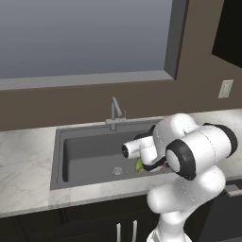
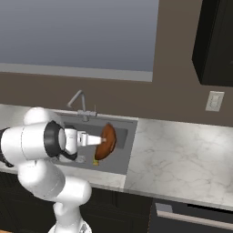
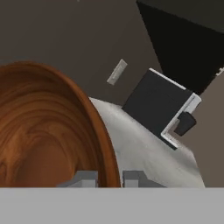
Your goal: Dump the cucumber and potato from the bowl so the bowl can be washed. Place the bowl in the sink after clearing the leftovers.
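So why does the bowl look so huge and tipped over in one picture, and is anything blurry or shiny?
In the hand view the bowl sits right against the camera, so it looks giant, and the room looks tilted because that camera rolls with the hand. In the right base view it is small, tipped on edge over the sink. Nothing is blurry; the right base view has soft, even light, with faint shine on the bowl's wood.

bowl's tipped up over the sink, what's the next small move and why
Probably lower the bowl into the sink and let go. The gripper is shut on its rim, holding it on edge above the basin, and its inside looks empty. The cucumber already lies in the sink.
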{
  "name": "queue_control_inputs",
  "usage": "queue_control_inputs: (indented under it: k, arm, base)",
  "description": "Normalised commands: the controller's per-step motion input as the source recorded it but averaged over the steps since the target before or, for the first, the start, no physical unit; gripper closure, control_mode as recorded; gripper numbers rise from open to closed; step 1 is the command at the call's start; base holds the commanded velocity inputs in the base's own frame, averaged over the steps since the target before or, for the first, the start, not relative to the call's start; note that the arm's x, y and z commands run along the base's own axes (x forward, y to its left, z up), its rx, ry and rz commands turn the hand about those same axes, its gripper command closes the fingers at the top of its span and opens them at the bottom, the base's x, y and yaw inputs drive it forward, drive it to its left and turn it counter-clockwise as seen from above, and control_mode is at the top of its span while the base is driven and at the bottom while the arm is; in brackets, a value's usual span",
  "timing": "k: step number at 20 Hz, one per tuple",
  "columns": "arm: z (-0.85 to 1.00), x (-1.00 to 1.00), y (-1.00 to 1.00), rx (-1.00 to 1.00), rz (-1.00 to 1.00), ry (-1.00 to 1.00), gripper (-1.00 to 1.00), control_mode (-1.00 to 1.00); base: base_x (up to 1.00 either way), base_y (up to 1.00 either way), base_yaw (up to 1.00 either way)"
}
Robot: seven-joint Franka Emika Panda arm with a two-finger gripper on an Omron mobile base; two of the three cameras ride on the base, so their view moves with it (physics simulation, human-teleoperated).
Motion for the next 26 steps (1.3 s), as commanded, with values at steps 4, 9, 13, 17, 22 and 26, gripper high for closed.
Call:
queue_control_inputs:
  k: [4,9,13,17,22,26]
  arm:
    - [0.62,-0.15,0.0,0.26,0.0,-0.06,1.0,-1.0]
    - [0.56,-0.2,0.0,0.34,0.0,0.0,1.0,-1.0]
    - [0.26,-0.26,0.0,0.46,0.01,0.0,1.0,-1.0]
    - [0.02,-0.13,0.07,0.5,0.11,0.08,1.0,-1.0]
    - [0.0,-0.18,0.14,0.45,0.23,0.2,1.0,-1.0]
    - [0.0,-0.1,0.2,0.43,0.35,0.29,1.0,-1.0]
  base:
    - [0.0,0.0,0.0]
    - [0.0,0.0,0.0]
    - [0.0,0.0,0.0]
    - [0.0,0.0,0.0]
    - [0.0,0.0,0.0]
    - [0.0,0.0,0.0]
